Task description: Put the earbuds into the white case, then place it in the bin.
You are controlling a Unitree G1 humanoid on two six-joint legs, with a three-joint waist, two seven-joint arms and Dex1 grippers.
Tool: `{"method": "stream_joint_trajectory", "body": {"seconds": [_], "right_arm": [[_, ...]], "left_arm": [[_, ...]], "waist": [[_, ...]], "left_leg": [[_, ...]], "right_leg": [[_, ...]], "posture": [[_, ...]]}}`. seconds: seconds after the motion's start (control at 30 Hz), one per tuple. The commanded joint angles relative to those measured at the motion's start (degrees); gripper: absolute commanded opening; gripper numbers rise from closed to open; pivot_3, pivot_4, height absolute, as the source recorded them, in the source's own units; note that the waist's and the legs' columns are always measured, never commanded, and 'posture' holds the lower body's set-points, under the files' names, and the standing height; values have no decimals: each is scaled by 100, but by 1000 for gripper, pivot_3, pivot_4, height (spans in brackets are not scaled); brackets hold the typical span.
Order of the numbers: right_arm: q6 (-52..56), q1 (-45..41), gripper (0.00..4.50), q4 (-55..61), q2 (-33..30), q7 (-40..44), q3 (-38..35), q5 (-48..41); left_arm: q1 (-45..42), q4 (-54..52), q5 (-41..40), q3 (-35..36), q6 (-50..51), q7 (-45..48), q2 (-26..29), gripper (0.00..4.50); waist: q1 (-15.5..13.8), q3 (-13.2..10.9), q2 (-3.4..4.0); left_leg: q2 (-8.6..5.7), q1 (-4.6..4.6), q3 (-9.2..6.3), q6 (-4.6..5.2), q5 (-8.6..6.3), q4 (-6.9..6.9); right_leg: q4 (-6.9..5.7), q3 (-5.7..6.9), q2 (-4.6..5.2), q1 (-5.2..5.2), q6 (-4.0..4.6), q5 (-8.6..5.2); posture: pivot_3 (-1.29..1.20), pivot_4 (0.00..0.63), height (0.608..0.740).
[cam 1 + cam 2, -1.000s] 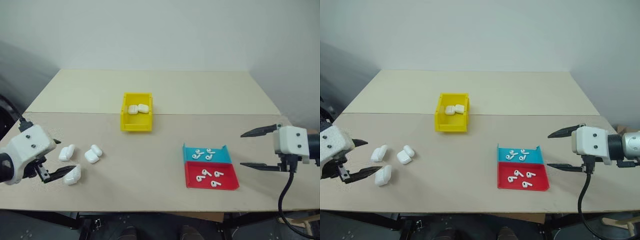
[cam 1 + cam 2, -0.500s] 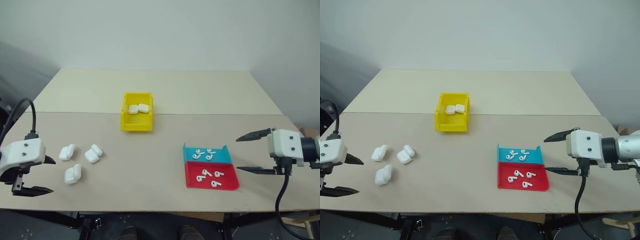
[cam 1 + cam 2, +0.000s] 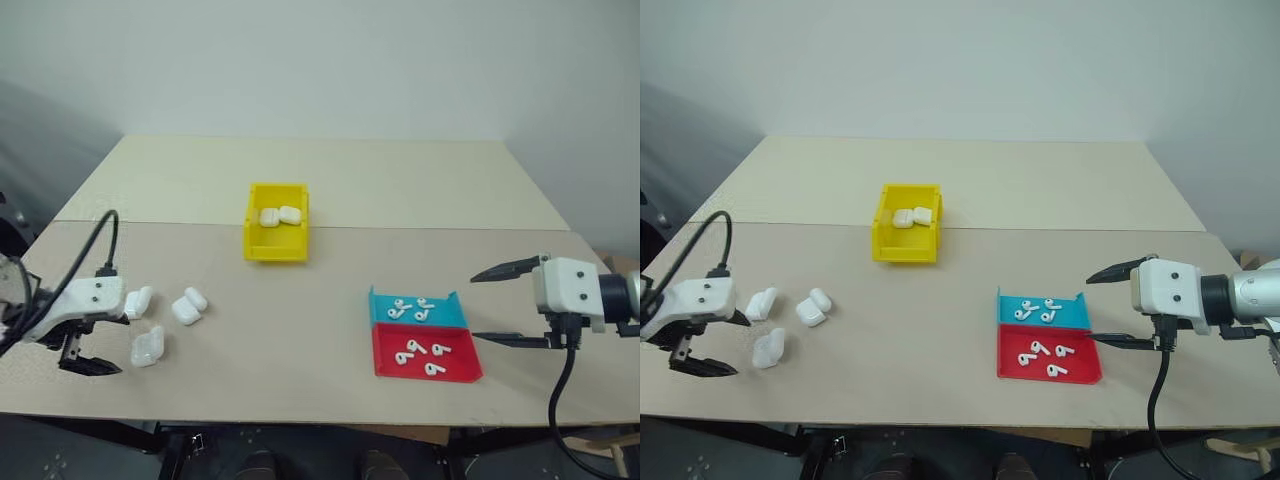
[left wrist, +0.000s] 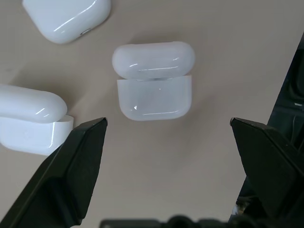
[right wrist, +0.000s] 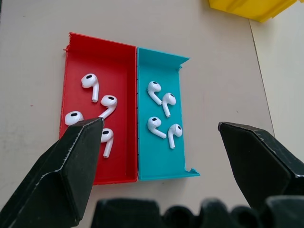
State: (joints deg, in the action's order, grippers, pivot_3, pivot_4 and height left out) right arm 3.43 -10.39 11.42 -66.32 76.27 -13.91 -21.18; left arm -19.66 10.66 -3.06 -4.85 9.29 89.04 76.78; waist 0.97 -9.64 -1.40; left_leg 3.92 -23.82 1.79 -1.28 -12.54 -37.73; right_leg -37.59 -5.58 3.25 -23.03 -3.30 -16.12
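Biggest worry for us: the three cases by the worktop's near left edge sit close together, so when the left gripper comes down on the white case its wide-open fingers could bump a neighbour and skid it off the edge. That gripper points steeply down, empty, just beside the nearest case. Over at the near right, the right gripper hangs wide open and empty, tilted down toward the red tray and blue tray with the earbuds; tiny glossy buds could easily slip out. The bin sits farther back, two cases inside.
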Motion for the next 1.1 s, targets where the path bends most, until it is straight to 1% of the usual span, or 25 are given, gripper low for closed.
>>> {"method": "stream_joint_trajectory", "body": {"seconds": [0.03,0.23,0.47,0.77,1.1], "right_arm": [[34,31,4464,91,-77,-37,-183,8],[35,194,4464,167,-73,-119,-259,54],[37,248,4464,193,-99,-163,-257,86],[57,166,4464,185,-95,-204,-193,101],[41,183,4464,220,-68,-257,-179,170]], "left_arm": [[-171,-184,315,-209,34,20,26,4500],[-214,-442,638,-469,278,-156,-158,4500],[-469,-398,940,-598,512,-355,-397,4500],[-579,-382,1138,-743,616,-414,-526,4500],[-595,-450,1197,-742,794,-468,-664,4500]], "waist": [[-6,0,0],[-15,0,0],[-12,0,0],[-13,0,-1],[-12,1,-1]], "left_leg": [[0,0,0,0,0,0],[0,0,0,0,0,-3],[0,1,-1,0,0,-4],[0,1,-2,1,0,-4],[0,1,-2,1,0,-5]], "right_leg": [[-2,0,0,-2,0,0],[-6,0,-1,0,0,0],[-9,-1,-1,-1,0,0],[-10,-1,-1,-1,0,0],[-11,-1,-1,0,0,0]], "posture": [[0,150,740],[0,150,740],[0,150,740],[0,150,740],[0,150,740]]}}
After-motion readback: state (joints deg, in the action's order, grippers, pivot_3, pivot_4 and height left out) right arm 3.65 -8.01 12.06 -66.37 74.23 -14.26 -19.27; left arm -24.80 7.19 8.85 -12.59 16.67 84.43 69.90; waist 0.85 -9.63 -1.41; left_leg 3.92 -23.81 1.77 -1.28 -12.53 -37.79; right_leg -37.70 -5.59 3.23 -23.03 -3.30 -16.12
